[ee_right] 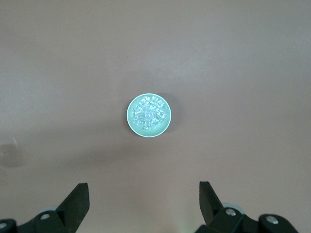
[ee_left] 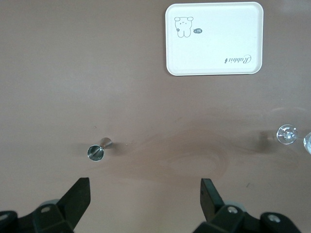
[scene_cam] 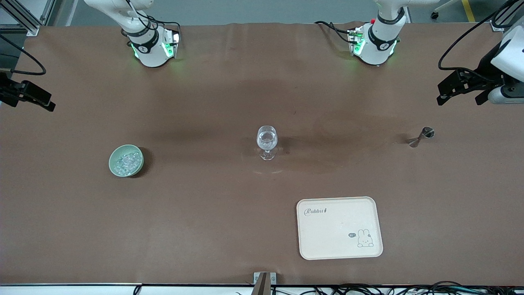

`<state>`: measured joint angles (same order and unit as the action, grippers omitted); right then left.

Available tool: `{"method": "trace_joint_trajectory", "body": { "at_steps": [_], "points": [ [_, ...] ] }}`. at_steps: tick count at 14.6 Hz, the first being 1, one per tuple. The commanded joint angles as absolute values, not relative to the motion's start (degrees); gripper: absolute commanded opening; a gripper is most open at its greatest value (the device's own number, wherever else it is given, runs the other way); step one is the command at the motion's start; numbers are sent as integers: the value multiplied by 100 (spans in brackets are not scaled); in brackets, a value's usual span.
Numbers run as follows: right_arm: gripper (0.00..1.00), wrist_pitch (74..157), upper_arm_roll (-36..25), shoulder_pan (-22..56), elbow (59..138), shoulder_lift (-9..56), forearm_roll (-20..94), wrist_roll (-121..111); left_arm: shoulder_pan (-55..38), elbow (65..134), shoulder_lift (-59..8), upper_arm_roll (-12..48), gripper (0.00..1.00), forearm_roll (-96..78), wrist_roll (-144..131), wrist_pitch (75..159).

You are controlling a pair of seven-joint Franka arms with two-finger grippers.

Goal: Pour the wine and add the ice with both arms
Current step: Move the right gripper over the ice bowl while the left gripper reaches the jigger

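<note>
Both arms wait high over the table's two ends — nothing is held.

The left gripper (ee_left: 145, 196) hangs with jaws wide apart above the metal jigger (scene_cam: 421, 136); the right gripper (ee_right: 144, 199), jaws equally spread, hangs over the pale green bowl (scene_cam: 112, 164) of ice (scene_cam: 127, 160). Between bowl and jigger stands the stemmed glass (scene_cam: 267, 141) — nearer the front camera lies a cream rabbit-print tray (scene_cam: 339, 228).

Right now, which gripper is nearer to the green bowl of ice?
The right gripper. It hangs open above the table at its own end, where the green bowl of ice stands. The left gripper hangs open at the other end, near the metal jigger.
</note>
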<state>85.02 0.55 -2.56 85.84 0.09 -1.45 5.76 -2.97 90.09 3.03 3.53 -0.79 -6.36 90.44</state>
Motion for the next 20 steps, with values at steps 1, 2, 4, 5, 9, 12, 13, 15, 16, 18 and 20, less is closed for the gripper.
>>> {"method": "trace_joint_trajectory", "body": {
  "at_steps": [1, 2, 4, 5, 9, 12, 13, 15, 16, 18, 20],
  "points": [
    [100, 8595, 35, -255, 8780, -167, -132, 527, -334, 9150, 466, 255, 100, -18, -571, 9097],
    [100, 8587, 35, -264, 8780, -167, -141, 527, -334, 9149, 466, 255, 100, -18, -571, 9079],
    [100, 8543, 35, -255, 8780, -167, -132, 527, -334, 9088, 431, 255, 100, -18, -571, 9062],
    [100, 8534, 35, -255, 8780, -167, -141, 527, -343, 9079, 413, 255, 100, -18, -563, 9062],
    [100, 8534, 35, -237, 8850, -167, -141, 519, -360, 9079, 378, -95, 100, -97, -808, 9062],
    [100, 8875, 35, -246, 9534, -158, -141, 519, -360, 9079, 194, -604, 100, -272, -1440, 8861],
    [100, 9164, 35, -246, 9832, -158, -141, 519, -369, 9088, 89, -833, 100, -359, -1607, 8764],
    [100, 9857, 35, -237, 10508, -158, -141, 527, -369, 9070, -218, -1193, 100, -508, -1923, 8763],
    [100, 10227, 35, -229, 10825, -150, -132, 519, -369, 9070, -350, -1543, 100, -927, -2003, 8771],
    [100, 10834, 35, -255, 11222, -62, -141, 510, -387, 9079, -649, -2308, 100, -1850, -2013, 8771],
    [100, 11572, 35, -272, 11626, 210, -132, 501, -378, 9088, -1009, -2854, 100, -2327, -1995, 8763]
  ]
}}
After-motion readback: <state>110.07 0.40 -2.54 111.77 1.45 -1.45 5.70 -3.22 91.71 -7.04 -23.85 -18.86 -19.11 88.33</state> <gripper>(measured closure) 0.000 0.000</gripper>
